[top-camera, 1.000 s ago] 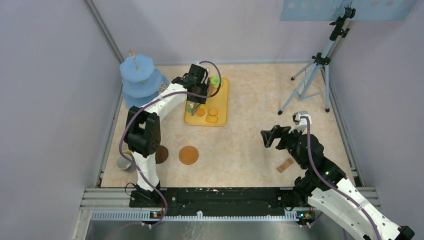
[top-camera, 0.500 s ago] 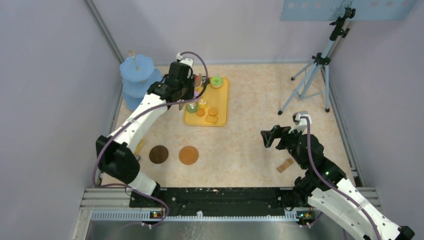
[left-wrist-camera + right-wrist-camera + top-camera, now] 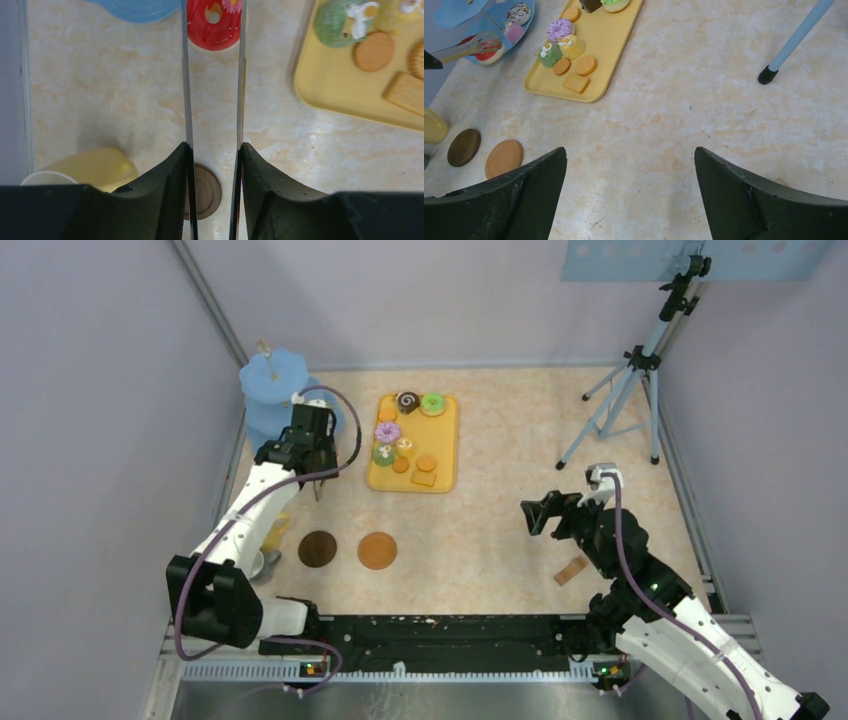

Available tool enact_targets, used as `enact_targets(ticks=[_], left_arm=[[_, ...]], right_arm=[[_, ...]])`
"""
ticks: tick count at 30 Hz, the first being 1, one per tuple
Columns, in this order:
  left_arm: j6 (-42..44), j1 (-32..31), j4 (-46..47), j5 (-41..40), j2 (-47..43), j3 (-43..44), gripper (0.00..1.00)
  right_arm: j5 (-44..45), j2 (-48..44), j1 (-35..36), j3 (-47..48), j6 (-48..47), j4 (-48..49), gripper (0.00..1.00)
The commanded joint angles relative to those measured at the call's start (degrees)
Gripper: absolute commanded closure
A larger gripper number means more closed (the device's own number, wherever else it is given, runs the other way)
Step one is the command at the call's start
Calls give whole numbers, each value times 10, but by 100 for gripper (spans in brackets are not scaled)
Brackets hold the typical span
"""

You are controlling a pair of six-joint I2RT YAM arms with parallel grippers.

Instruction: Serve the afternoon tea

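Note:
My left gripper [image 3: 312, 455] [image 3: 214, 146] is shut on long metal tongs [image 3: 186, 90]. The tongs' tips pinch a red doughnut [image 3: 214, 25] at the edge of the blue tiered stand [image 3: 272, 390] [image 3: 140, 7]. The right wrist view shows the red doughnut [image 3: 486, 52] at the stand's lowest tier. The yellow tray [image 3: 447, 445] holds several doughnuts, cakes and biscuits [image 3: 426, 463]. A dark coaster [image 3: 317, 548] and a light coaster [image 3: 377, 550] lie near the front. The yellow mug [image 3: 95, 167] lies on its side by a grey-white mug [image 3: 248, 565]. My right gripper [image 3: 545, 512] [image 3: 630, 165] is open and empty.
A small wooden block [image 3: 570, 571] lies left of my right arm. A tripod [image 3: 625, 390] stands at the back right, one foot [image 3: 767, 75] near my right gripper. The enclosure wall and rail run close along the left side.
My left arm has swung left from over the yellow tray to the blue stand, carrying the tongs with the red doughnut. The right arm has not moved.

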Motion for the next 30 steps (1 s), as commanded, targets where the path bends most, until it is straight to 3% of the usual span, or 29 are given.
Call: enact_targets(ticks=[1, 7, 19, 27, 30], left_arm=[[-33, 41, 41, -26, -38, -32, 63], [-57, 81, 85, -40, -16, -43, 64], [-95, 128, 149, 4, 102, 6, 65], [-101, 128, 154, 20, 130, 11, 54], [-98, 128, 144, 23, 128, 15, 44]], right_arm=[[-8, -8, -3, 0, -6, 28, 4], [-9, -17, -3, 0, -5, 27, 4], [-5, -21, -3, -3, -5, 27, 4], [-1, -16, -3, -3, -6, 28, 4], [-1, -14, -3, -4, -6, 29, 4]])
